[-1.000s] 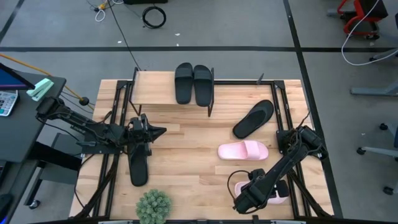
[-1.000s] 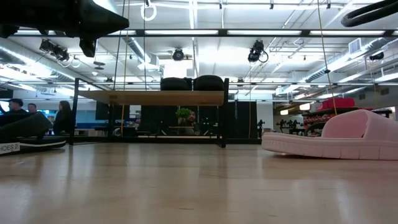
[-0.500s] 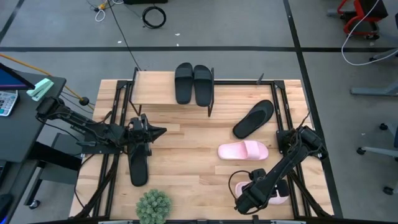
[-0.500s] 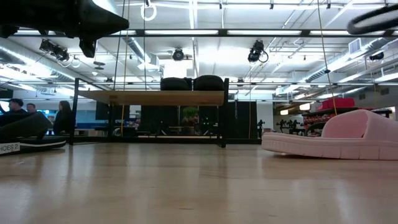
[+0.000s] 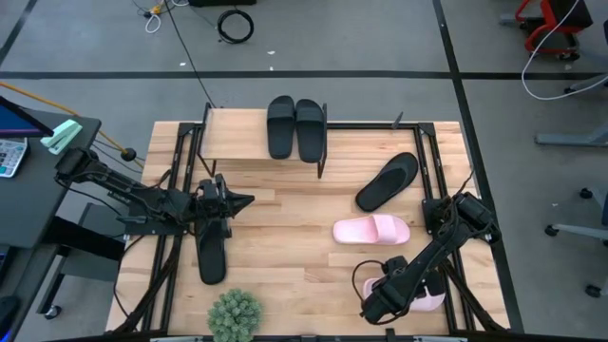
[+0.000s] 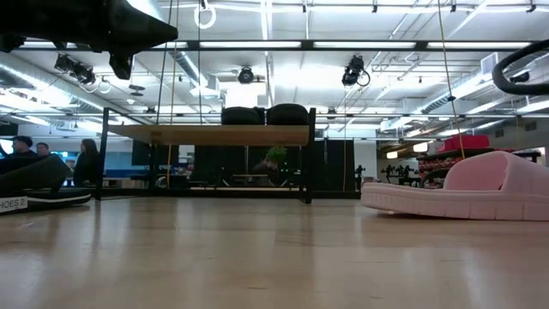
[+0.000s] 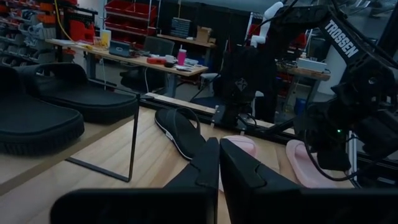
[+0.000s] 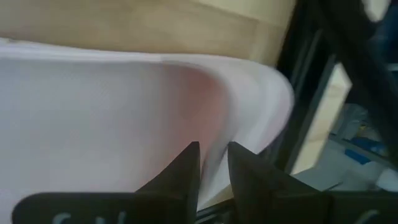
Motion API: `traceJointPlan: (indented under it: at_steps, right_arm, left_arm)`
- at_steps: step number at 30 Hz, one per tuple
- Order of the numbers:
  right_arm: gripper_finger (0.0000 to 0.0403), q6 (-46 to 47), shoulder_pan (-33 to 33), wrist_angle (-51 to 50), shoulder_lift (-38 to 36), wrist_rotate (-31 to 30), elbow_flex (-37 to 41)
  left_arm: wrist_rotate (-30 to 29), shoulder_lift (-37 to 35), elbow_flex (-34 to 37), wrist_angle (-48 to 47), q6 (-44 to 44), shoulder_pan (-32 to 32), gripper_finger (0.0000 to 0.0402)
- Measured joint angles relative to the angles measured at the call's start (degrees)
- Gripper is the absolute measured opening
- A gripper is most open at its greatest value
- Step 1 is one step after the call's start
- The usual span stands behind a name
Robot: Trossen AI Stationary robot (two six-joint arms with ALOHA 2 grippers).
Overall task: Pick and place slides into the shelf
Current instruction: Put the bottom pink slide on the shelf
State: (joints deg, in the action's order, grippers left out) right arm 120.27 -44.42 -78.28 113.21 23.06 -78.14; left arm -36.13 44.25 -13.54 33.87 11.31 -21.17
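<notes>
While the left tool [image 5: 242, 200] hovers clenched and empty, the right tool [image 5: 372, 306] grasps the near pink slide [image 5: 423, 300], shelf [image 5: 249, 135] diagonally across the worktop [image 5: 285, 237].

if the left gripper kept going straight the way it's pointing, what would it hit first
Probably the thin black slide lying on the table ahead; the left gripper, fingers shut, points across bare wood toward it. A pink slide lies just beyond. Depth is unclear, so it might pass above both.
</notes>
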Motion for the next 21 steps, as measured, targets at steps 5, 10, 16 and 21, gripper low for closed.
traceJointPlan:
  at_steps: [5,10,16,21]
  right_arm:
    - [0.0043,-0.9,0.0,-0.4,0.0,0.1,0.1]
    - [0.0016,-4.0,0.0,-0.2,0.0,-1.1,-0.7]
    - [0.001,-9.6,0.1,0.2,0.0,-16.2,-8.9]
    - [0.0018,-18.9,0.6,0.3,-0.1,-40.7,-20.1]
  left_arm:
    - [0.0,0.0,0.0,0.0,0.0,0.0,0.0022]
    - [0.0,0.0,0.0,-0.1,0.0,0.0,0.0014]
    - [0.0,0.0,0.0,-0.1,0.0,0.0,0.0014]
    - [0.0,0.0,0.0,-0.1,0.0,0.0,0.0022]
